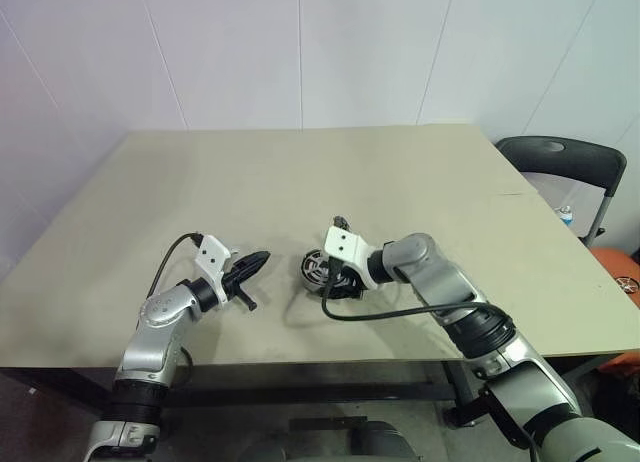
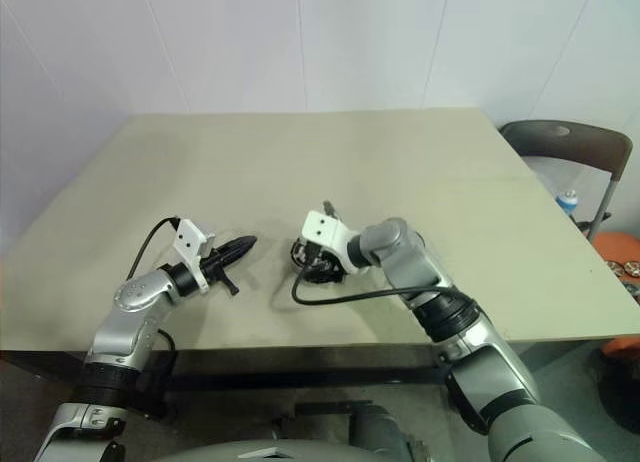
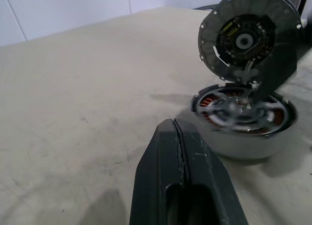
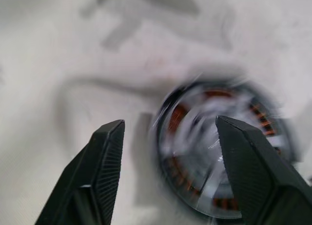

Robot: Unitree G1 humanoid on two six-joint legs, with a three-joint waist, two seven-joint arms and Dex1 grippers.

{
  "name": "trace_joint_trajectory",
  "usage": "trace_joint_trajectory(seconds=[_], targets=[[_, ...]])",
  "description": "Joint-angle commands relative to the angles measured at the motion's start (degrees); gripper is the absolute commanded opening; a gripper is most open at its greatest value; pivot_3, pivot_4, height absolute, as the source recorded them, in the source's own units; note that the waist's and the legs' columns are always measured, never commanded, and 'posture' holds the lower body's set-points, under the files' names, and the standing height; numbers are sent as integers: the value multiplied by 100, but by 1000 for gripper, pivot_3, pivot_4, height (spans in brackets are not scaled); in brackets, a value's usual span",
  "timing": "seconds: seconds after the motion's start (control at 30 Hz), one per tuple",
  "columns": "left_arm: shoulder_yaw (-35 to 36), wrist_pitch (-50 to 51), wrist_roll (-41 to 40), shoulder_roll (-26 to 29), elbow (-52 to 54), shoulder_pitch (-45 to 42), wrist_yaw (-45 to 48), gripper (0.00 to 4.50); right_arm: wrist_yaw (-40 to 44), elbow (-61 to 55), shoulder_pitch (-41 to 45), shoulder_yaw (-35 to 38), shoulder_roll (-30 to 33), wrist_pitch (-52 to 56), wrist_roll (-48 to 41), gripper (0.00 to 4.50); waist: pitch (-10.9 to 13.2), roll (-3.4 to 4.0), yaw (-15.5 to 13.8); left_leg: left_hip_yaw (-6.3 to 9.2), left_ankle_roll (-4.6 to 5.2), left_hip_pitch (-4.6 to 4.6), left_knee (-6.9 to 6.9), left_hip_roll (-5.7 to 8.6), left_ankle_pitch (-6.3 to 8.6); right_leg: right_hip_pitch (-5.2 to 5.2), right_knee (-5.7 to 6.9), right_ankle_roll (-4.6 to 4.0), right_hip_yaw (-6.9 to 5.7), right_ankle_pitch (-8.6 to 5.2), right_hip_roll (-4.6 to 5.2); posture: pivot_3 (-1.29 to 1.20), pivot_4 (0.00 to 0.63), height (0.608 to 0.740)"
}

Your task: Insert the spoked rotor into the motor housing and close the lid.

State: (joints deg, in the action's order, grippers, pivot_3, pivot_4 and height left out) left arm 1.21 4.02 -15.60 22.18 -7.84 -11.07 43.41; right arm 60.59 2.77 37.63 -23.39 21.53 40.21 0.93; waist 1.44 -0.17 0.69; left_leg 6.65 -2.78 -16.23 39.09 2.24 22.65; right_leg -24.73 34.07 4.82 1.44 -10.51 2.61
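Motor housing (image 3: 243,119) sits near the table's (image 1: 300,182) front edge, spoked rotor (image 3: 241,109) already seated inside, lid (image 3: 249,35) standing upright on its rim. Right gripper (image 4: 168,137) hangs directly over it, jaws wide and empty; left gripper (image 3: 181,152), shut, points level from alongside. Left wrist view best reveals the raised lid.
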Motion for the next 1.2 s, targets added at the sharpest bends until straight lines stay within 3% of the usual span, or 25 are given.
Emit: trace_joint_trajectory(seconds=[0.03, 0.33, 0.53, 0.63, 0.87, 1.0, 1.2], targets=[[39, -78, -16, 13, 48, -45, 11, 0, 149, -330, 174, 232, 37, 65, -375, 2953, 0, 0, 0, -1, 0, -6, 0, 0, 0, -6, 0, 0, 0, 0, 0, 0, 0, 740], [36, -69, -2, 28, 40, -35, 27, 0, 1068, -775, -123, 99, 981, 265, -1068, 2953, 1, 0, -18, -4, 9, -21, 0, 3, 5, -15, -13, 0, 0, 0, 5, 0, 0, 740], [23, -78, -1, 8, 21, -47, 26, 0, 1123, -362, -273, -163, 1787, -253, -610, 2953, 6, -2, 1, -6, 12, -18, 0, 3, 7, -10, -16, 1, 0, -1, 5, 0, 0, 740], [20, -76, -5, 1, 14, -49, 28, 0, 629, 119, -47, -57, 1786, -502, -263, 2332, 7, -3, -1, -9, 12, -12, 1, 2, 7, -8, -10, 0, 1, -1, 3, 0, 0, 740], [-18, -71, 0, -20, -18, -97, 43, 0, -523, 1043, 566, 91, 1385, -1119, 345, 47, 10, 0, -11, -7, 10, -13, 1, 2, 5, -9, -7, -1, 1, 0, 3, 0, 0, 740], [-13, -54, -23, -19, -6, -127, 63, 0, -1096, 1475, 791, 288, 962, -1282, 426, 47, 10, 0, -9, -7, 8, -18, 1, 2, 5, -13, -12, -1, 1, 0, 5, 0, 0, 740], [65, 41, -180, 32, 135, -73, 205, 0, -940, 1287, 769, 709, 358, -644, -255, 47, 12, 3, -7, -6, 9, -23, -1, 3, 5, -18, -12, -1, 1, 0, 6, 0, 0, 740]])
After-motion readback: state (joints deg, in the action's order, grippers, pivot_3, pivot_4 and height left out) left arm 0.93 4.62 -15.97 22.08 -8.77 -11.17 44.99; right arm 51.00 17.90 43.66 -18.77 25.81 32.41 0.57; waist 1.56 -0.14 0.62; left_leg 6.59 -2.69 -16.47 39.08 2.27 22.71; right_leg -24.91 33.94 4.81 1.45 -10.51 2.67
